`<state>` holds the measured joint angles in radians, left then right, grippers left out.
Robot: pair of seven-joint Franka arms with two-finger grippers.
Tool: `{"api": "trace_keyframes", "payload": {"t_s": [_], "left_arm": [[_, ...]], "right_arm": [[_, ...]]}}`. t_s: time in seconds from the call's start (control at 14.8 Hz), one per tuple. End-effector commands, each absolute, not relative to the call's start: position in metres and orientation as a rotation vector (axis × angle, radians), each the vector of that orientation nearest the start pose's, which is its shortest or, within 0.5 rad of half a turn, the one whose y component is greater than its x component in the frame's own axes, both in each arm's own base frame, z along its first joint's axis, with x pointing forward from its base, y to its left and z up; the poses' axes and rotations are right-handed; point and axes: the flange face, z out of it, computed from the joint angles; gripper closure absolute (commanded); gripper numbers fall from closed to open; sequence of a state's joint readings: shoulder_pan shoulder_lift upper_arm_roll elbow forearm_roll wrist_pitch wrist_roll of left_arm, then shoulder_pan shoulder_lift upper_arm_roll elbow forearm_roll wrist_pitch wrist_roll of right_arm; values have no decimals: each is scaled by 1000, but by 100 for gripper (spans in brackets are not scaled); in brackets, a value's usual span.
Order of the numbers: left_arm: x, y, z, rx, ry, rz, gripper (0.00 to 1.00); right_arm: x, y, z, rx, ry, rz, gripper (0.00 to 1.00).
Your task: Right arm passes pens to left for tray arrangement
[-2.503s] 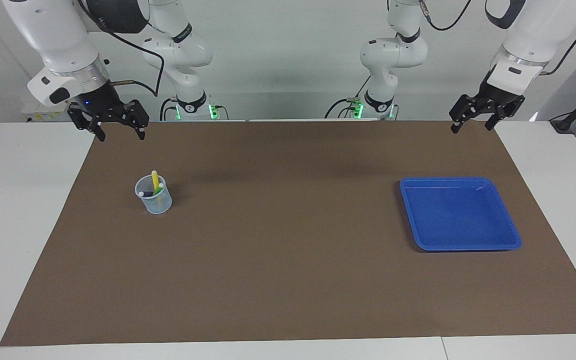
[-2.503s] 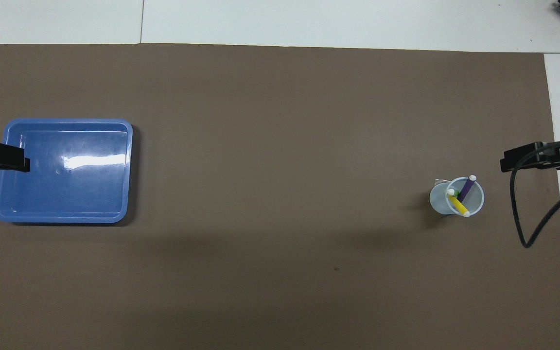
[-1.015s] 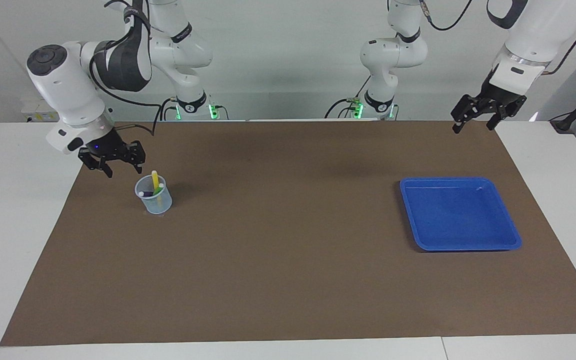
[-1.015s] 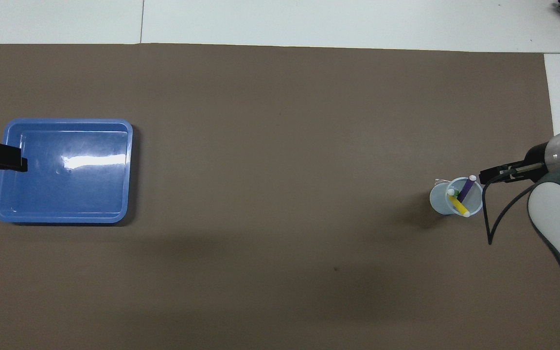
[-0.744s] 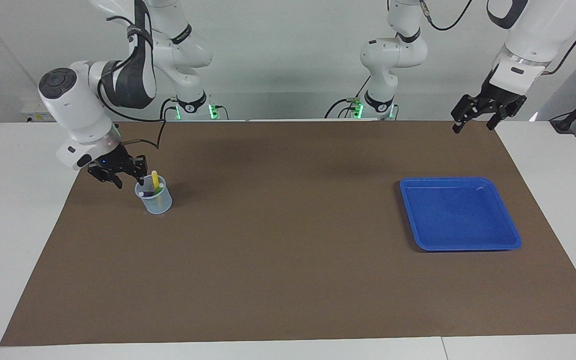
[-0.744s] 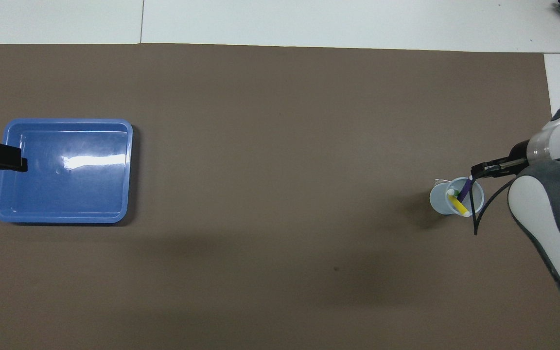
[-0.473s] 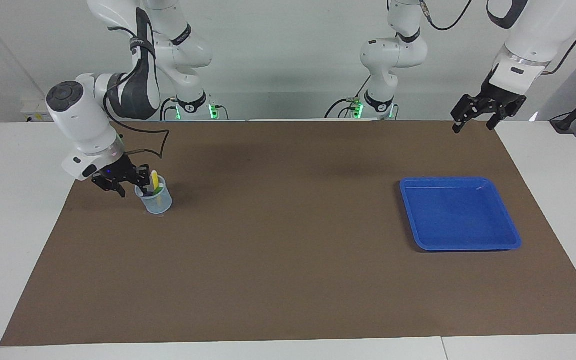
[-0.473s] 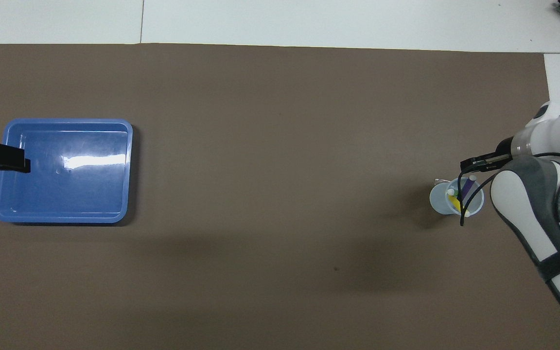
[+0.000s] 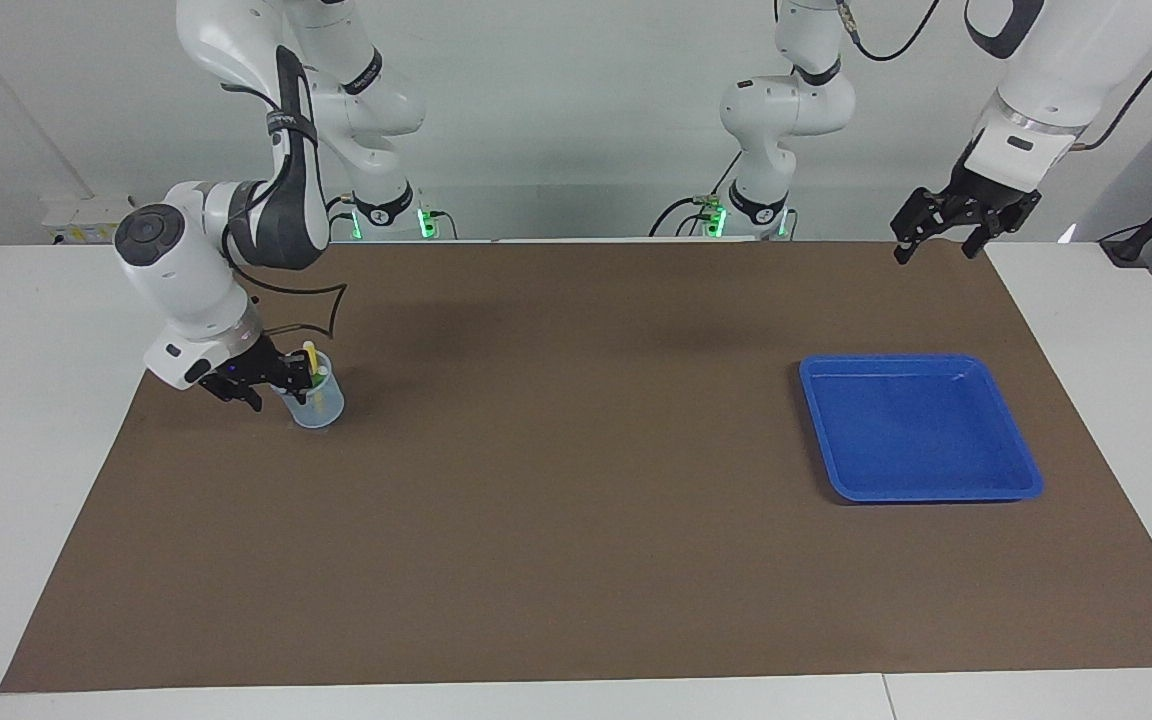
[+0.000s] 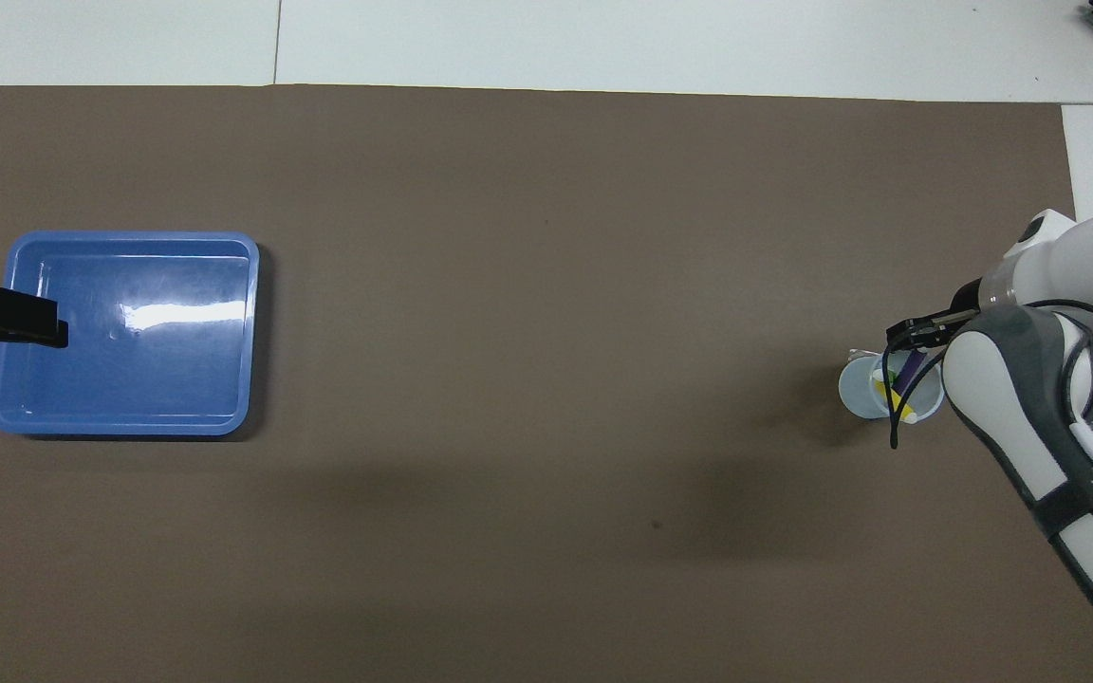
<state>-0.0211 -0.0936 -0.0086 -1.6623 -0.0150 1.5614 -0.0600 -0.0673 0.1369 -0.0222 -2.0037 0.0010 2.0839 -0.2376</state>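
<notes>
A small translucent cup (image 9: 314,405) toward the right arm's end of the table holds the pens. The yellow pen (image 9: 309,357) sticks up out of it and the purple pen (image 10: 908,372) leans inside; the green pen is mostly hidden. My right gripper (image 9: 273,391) is down at the cup's rim, open, with one finger at the pens and the other outside the cup. It also shows in the overhead view (image 10: 903,336). The blue tray (image 9: 921,494) lies empty toward the left arm's end. My left gripper (image 9: 936,245) waits open in the air, over the tray's edge in the overhead view (image 10: 6,318).
A brown mat (image 9: 576,480) covers most of the white table. In the overhead view the right arm's black cable (image 10: 896,432) hangs across the cup (image 10: 858,394), and the tray (image 10: 176,379) lies on the mat.
My right arm has swung down from high above the table's edge to the cup, its gripper now at the rim among the pens. The left gripper has barely shifted. The pens and tray have not moved.
</notes>
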Motion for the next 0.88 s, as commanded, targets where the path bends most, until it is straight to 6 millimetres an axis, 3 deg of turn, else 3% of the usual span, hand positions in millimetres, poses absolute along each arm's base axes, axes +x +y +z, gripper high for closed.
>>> {"api": "trace_keyframes", "payload": {"t_s": [0.0,0.14,0.34,0.81], "left_arm": [[513,-20,632,-3166,-58,24,0],[513,-19,633,-3166,-63,22,0],[512,-20,631,-3165,-63,36,0],[504,-18,630,-3168,-57,97,0]], "right_arm": [[567,-50,391,-3107,-217,105,38],[567,-51,391,-3108,-215,103,41],[568,-50,390,-3110,-217,88,56],[562,-53,388,-3103,-211,123,59]]}}
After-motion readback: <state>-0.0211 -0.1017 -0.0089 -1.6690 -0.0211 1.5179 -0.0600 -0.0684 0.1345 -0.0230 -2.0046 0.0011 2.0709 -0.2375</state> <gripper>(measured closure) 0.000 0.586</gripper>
